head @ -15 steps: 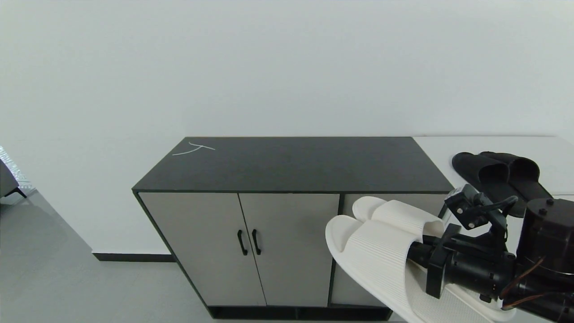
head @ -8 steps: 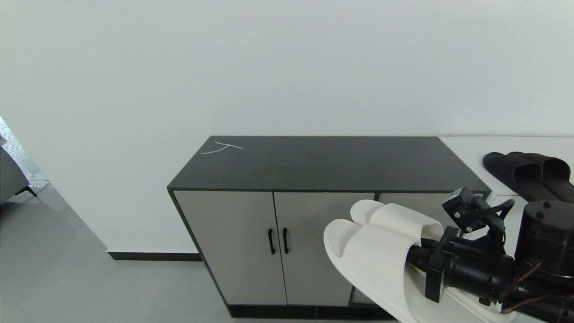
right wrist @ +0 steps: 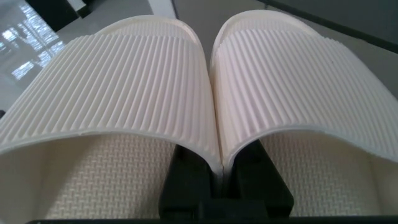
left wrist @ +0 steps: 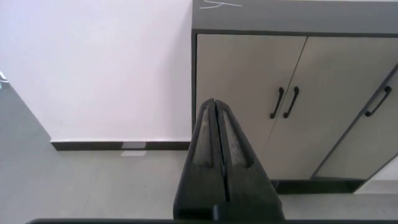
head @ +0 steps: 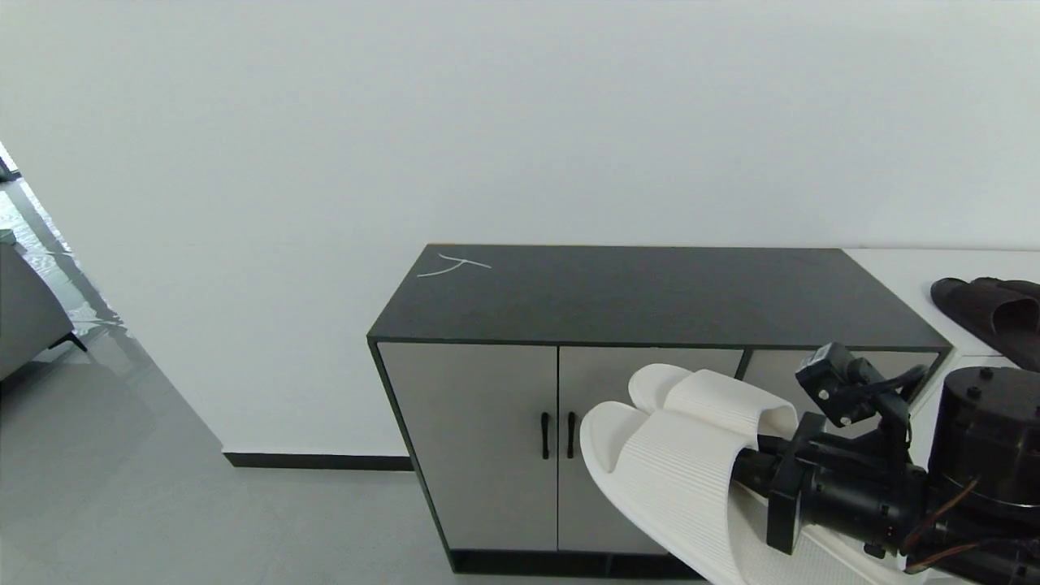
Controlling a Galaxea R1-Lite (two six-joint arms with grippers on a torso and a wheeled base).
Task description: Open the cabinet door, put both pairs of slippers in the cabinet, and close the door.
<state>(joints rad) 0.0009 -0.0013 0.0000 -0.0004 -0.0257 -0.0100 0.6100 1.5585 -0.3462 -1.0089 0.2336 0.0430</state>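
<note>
The cabinet point(head: 650, 292) has a black top and grey doors point(head: 487, 439), all shut, with two black handles point(head: 557, 435) side by side. In front of its right part, the right gripper point(head: 751, 471) is shut on the pair of white ribbed slippers point(head: 674, 455), pinching their inner walls together point(right wrist: 219, 168); the toes point at the cabinet. The black slippers point(head: 995, 313) lie on the white table at the far right. The left gripper point(left wrist: 216, 118) is shut on nothing, low down and facing the cabinet's left corner point(left wrist: 249, 93) and the handles point(left wrist: 285, 102).
A white table point(head: 902, 268) adjoins the cabinet on the right. A third door with its own handle point(left wrist: 379, 102) is on the cabinet's right part. Open grey floor point(head: 203, 504) lies left of the cabinet, with a grey seat point(head: 24, 317) at the far left.
The head view has swung left, so the cabinet and black slippers sit further right in the picture. The right gripper keeps the white slippers in the same hold.
</note>
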